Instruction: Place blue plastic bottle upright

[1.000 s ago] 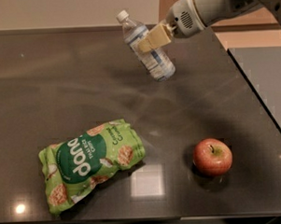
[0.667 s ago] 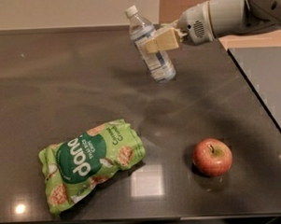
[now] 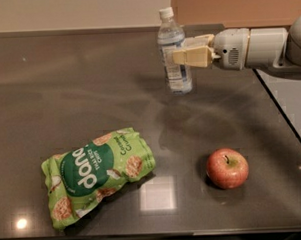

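- While our gripper [image 3: 183, 49] hangs upper right, tan fingers [image 3: 194, 56] pinch the clear blue plastic bottle [image 3: 177, 77] near-upright.
- Crinkly green bag [image 3: 98, 174], round apple [image 3: 227, 167] on glossy dark table [image 3: 89, 94].

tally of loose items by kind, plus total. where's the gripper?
bottle: 1
chip bag: 1
apple: 1
total: 3
The gripper is at the back right of the counter, closed on the bottle's middle. The bottle is near upright.
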`<move>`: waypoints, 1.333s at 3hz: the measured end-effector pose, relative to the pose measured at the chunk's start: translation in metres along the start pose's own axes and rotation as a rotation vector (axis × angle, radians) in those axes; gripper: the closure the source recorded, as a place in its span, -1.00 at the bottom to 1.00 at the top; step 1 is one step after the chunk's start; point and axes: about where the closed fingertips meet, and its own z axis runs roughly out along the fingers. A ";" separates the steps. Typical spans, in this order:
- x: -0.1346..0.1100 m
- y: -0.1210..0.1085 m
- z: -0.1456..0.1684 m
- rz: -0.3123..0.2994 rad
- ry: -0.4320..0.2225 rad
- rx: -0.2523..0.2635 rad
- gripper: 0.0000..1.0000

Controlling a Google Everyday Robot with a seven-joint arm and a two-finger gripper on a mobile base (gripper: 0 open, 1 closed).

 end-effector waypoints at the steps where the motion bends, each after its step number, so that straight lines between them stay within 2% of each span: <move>1: 0.008 -0.001 -0.008 -0.010 -0.094 -0.009 1.00; 2: 0.015 -0.002 -0.012 -0.018 -0.161 -0.020 1.00; 4: 0.036 -0.004 -0.015 -0.013 -0.197 -0.024 1.00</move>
